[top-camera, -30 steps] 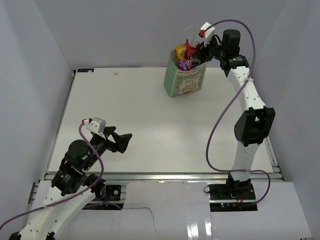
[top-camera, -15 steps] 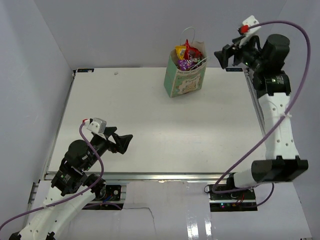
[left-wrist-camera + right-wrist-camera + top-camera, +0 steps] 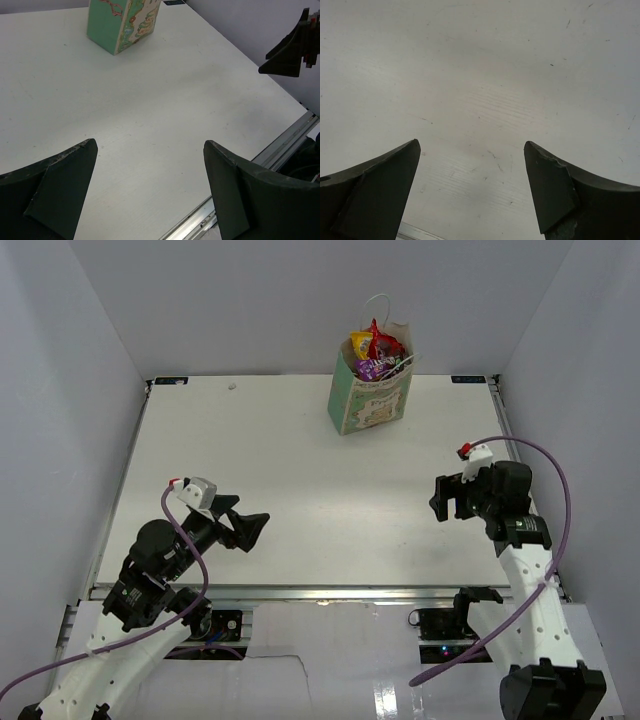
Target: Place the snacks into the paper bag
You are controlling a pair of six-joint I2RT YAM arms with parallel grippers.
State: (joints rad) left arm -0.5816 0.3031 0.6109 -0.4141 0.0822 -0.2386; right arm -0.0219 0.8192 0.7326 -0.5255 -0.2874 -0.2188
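The mint-green paper bag [image 3: 369,398] stands upright at the back of the table, right of centre; its lower part also shows in the left wrist view as the paper bag [image 3: 122,25]. Snacks [image 3: 373,352] in yellow, red and purple poke out of its top. My left gripper [image 3: 250,527] hovers open and empty over the near left of the table, also seen as my left gripper [image 3: 150,145]. Over the near right side, far from the bag, my right gripper [image 3: 441,499] is open with nothing between its fingers, and my right gripper [image 3: 472,145] looks down on bare tabletop.
The white table [image 3: 300,470] is enclosed by grey walls at the left, back and right. A metal rail [image 3: 330,590] runs along its near edge. In the left wrist view the right arm's black fingers [image 3: 290,47] appear at the upper right.
My right arm has drawn back from the bag's mouth, swung out to the right and come down near the front right of the table, its jaws opened. The left arm barely moved.
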